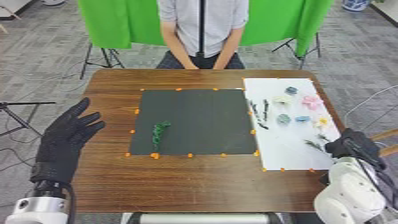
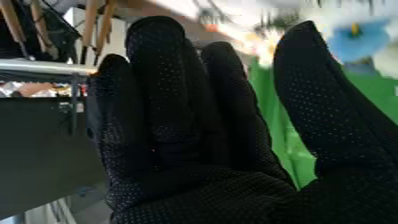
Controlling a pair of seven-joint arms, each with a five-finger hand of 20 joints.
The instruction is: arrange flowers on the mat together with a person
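Fingers (image 2: 160, 85) of our right hand (image 2: 195, 197) are nearly straight, thumb spread wide, with nothing in their hold; we have that hand at the desk's (image 1: 178, 190) right edge, beside the white sheet (image 1: 293, 159). Our left hand (image 1: 67, 132) is open and empty too, at the left side. We judge the job barely begun: the mat (image 1: 200, 117) carries one green sprig (image 1: 160, 132), lying roughly upright in its near left part. Everything else is on the sheet: the pink flower (image 1: 312, 102), white flower (image 1: 282, 100), yellow flower (image 1: 322, 122), pale blue flower (image 1: 302, 119), dark blue flower (image 1: 291, 90), grey-green flower (image 1: 283, 119), dark twigs (image 1: 265, 111) and, near our right hand, small sprigs (image 1: 313, 145). So we still need to move these across; we would likely pick from the sheet next, perhaps a flower to join the green sprig.
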